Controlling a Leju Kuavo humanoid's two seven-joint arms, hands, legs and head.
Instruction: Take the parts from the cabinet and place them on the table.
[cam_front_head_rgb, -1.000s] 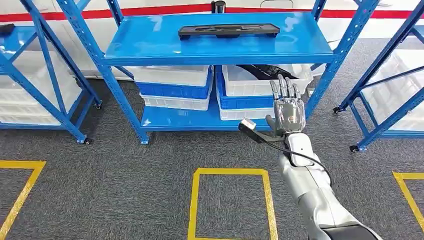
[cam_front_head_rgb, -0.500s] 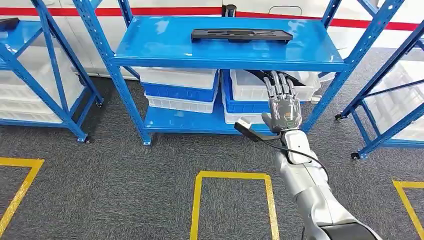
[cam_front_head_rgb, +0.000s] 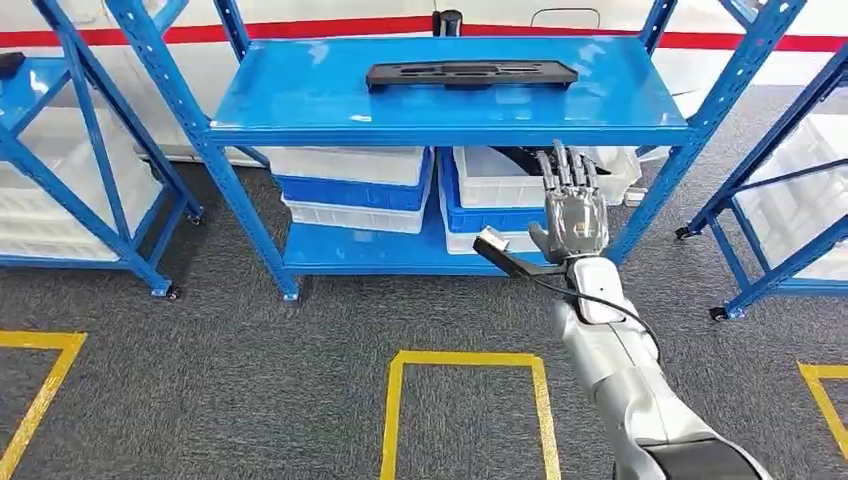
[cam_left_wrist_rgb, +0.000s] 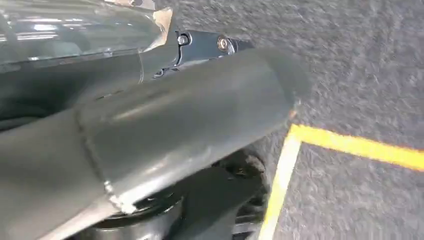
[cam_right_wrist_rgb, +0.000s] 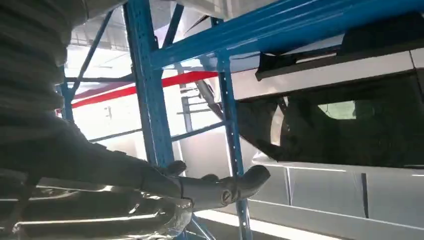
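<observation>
A long flat black part (cam_front_head_rgb: 470, 73) lies on the top shelf of the blue rack (cam_front_head_rgb: 330, 100). Under that shelf, another dark part (cam_front_head_rgb: 520, 155) sticks out of a white bin (cam_front_head_rgb: 500, 175). My right hand (cam_front_head_rgb: 570, 210) is raised in front of the rack, just below the shelf's front edge, fingers straight and apart, holding nothing. In the right wrist view its thumb (cam_right_wrist_rgb: 220, 190) reaches toward a blue rack post (cam_right_wrist_rgb: 150, 85), with a white body with a large dark window beyond.
Blue and white bins (cam_front_head_rgb: 350, 185) are stacked on the lower shelf. More blue racks stand to the left (cam_front_head_rgb: 70, 170) and right (cam_front_head_rgb: 780, 180). Yellow tape squares (cam_front_head_rgb: 465, 410) mark the grey carpet.
The whole picture has shifted slightly, so the camera moved. My right hand stays raised in front of the rack with fingers spread.
</observation>
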